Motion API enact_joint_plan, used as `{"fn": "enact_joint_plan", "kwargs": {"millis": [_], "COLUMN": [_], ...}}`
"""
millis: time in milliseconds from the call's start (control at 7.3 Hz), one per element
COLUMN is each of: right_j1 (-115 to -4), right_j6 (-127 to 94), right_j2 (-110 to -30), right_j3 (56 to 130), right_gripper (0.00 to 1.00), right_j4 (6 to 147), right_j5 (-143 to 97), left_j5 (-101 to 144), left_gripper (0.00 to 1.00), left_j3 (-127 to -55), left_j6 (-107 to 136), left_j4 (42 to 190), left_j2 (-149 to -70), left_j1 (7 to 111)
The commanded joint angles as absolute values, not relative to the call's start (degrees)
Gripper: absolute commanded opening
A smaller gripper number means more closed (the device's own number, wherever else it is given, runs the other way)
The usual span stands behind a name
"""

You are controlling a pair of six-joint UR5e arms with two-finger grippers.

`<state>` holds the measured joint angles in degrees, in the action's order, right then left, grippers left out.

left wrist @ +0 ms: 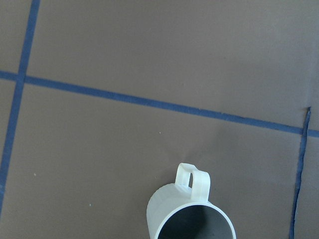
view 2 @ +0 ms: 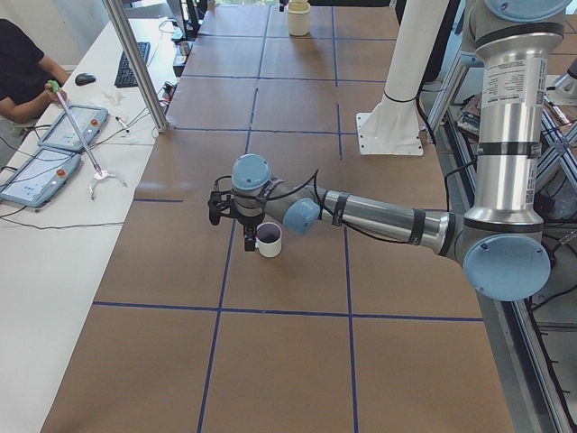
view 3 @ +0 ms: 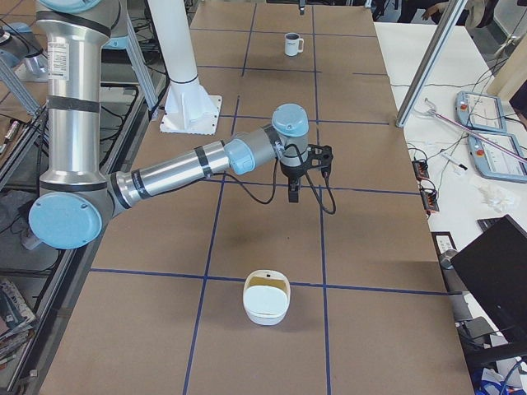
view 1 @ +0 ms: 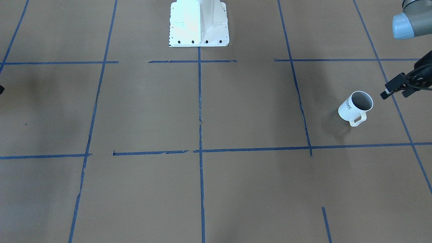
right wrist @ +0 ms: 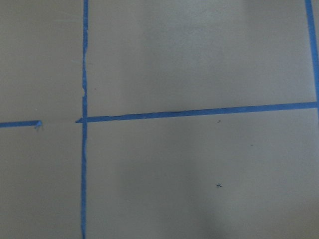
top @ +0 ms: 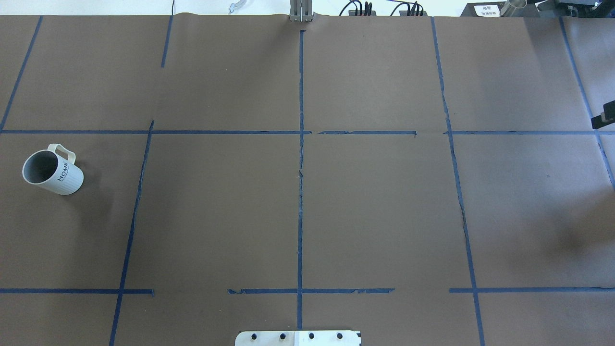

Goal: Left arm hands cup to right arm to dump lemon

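Observation:
The cup point(view 1: 356, 108) is a white mug with dark lettering that stands upright on the brown table at my left end. Its handle points toward the far side of the table. It also shows in the overhead view point(top: 52, 172), the left wrist view point(left wrist: 192, 219) and, far off, the right side view point(view 3: 292, 44). No lemon shows in any view; the visible part of the cup's inside is grey. My left gripper point(view 1: 395, 94) hovers just beside the cup, apart from it, fingers spread and empty. My right gripper point(view 3: 294, 185) hangs over the table's right part; it is open.
A white bowl-like container point(view 3: 266, 298) with a yellowish inside stands near the table's right end. The robot's white base point(view 1: 199, 23) stands at the middle of the robot's side of the table. Blue tape lines cross the brown table. An operator's desk with tablets point(view 2: 54, 144) runs along the far side.

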<state>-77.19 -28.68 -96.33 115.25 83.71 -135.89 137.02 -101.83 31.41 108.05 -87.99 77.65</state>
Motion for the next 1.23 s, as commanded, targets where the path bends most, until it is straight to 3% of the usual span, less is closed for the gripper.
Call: {"fn": "enact_joint_plan", "kwargs": {"millis": [0,274,685,1096], "right_j1": [-80.85,-83.22,-84.2,-84.29], "right_j6": [-14.82,-7.66,-7.73,-8.79], "right_j2": [-104.81,-111.33,-111.53,-112.32], "right_j3": [115.14,114.61,116.09,116.46], "right_gripper": [1.0,1.0,1.0,1.0], "right_j4": [84.46,84.98,87.01,86.92], "right_j5": [-135.97,-136.05,-136.14,-137.11], "left_j5": [137.37,137.37,137.02,136.58], "left_gripper": [1.0,1.0,1.0,1.0], "left_j3": [-102.48,-102.31,-106.15,-106.79], "left_j6": [11.96,-1.95,-5.27,-5.54], "left_j4": [96.83,87.75,78.53,78.49], "left_j2": [-88.15,-86.24,-85.86,-84.99], "left_j1": [85.66,89.19,90.26,90.35]}}
